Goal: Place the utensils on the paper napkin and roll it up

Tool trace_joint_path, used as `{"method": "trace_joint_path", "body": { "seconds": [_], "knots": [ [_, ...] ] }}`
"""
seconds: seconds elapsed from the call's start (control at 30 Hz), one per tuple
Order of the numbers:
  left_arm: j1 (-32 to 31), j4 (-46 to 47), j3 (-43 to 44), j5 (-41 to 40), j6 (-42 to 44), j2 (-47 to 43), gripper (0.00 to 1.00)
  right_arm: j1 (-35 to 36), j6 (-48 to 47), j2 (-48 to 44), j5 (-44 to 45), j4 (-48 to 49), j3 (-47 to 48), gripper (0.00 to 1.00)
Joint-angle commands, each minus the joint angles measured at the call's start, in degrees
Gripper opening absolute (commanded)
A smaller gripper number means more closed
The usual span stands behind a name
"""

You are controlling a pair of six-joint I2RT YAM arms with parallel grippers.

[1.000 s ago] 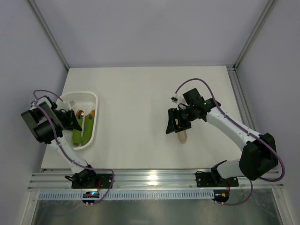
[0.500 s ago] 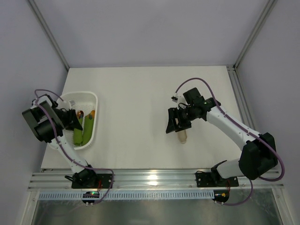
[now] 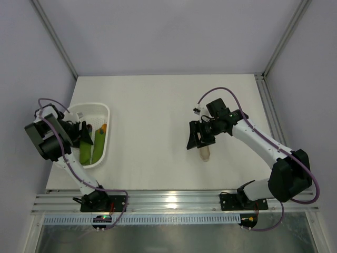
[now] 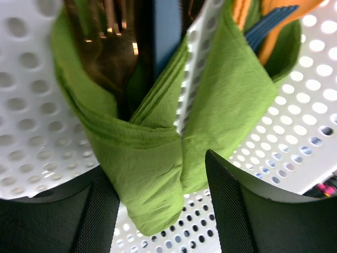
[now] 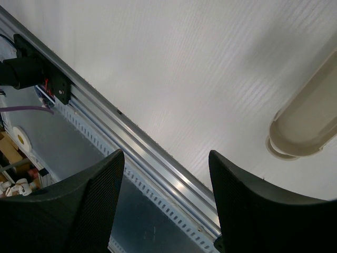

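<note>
The paper napkin [image 4: 142,158] is an olive-green roll wrapped round the copper-brown utensils [image 4: 102,47], whose shiny ends stick out of its far end. It lies in the white mesh basket [image 4: 295,132]. My left gripper [image 4: 163,211] is open, its jaws on either side of the roll's near end without pressing it. In the top view that roll [image 3: 85,152] lies along the basket just below my left gripper [image 3: 80,132]. My right gripper [image 3: 196,138] hangs open and empty over the table's middle.
A second green roll [image 4: 237,95] holding orange and blue utensils lies beside the first, with the basket's white mesh floor showing between them. A pale beige oblong piece [image 3: 204,153] lies on the table under the right gripper. The basket [image 3: 102,108] sits at the table's left edge.
My left gripper has opened and let go of the green roll, which now rests in the basket. The right arm has not moved.
</note>
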Motion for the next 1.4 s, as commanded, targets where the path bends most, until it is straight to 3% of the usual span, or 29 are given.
{"method": "trace_joint_path", "body": {
  "seconds": [0.0, 0.3, 0.73, 0.83, 0.97, 1.1, 1.2, 1.37],
  "knots": [
    [0.08, 11.74, -1.31, -8.79, 1.51, -0.65, 0.65, -0.24, 0.00, -1.24, -1.36, 0.76, 0.49, 0.68],
    [0.00, 16.23, -1.05, -15.47, -0.42, -5.57, 0.66, -0.42, 0.26, -2.29, -1.54, 1.20, -0.04, 0.69],
    [-0.71, 15.62, -2.63, -3.69, -1.30, -13.04, 0.66, -0.51, 0.35, -5.01, -1.63, 1.73, -0.83, 0.68],
    [-0.79, 15.88, -2.90, -5.18, -2.88, -15.67, 0.66, -0.42, 0.52, -6.16, -1.36, 1.81, -1.27, 0.68],
    [-3.16, 24.27, -5.26, -15.00, -8.84, -21.63, 0.65, -0.42, 0.87, -7.65, 0.13, 1.99, -2.14, 0.69],
    [-14.02, 33.86, -6.33, -32.55, -16.75, -27.45, 0.66, -0.42, 0.96, -9.06, 1.88, 1.90, -2.06, 0.69],
    [-21.34, 37.75, -4.75, -41.71, -25.02, -30.53, 0.67, -0.42, 1.31, -9.50, 4.43, 0.59, -1.62, 0.76],
    [-38.13, 43.03, -6.66, -43.16, -41.42, -36.23, 0.70, -0.51, 1.84, -11.25, 9.60, 0.76, -2.84, 0.98]
  ]
}}
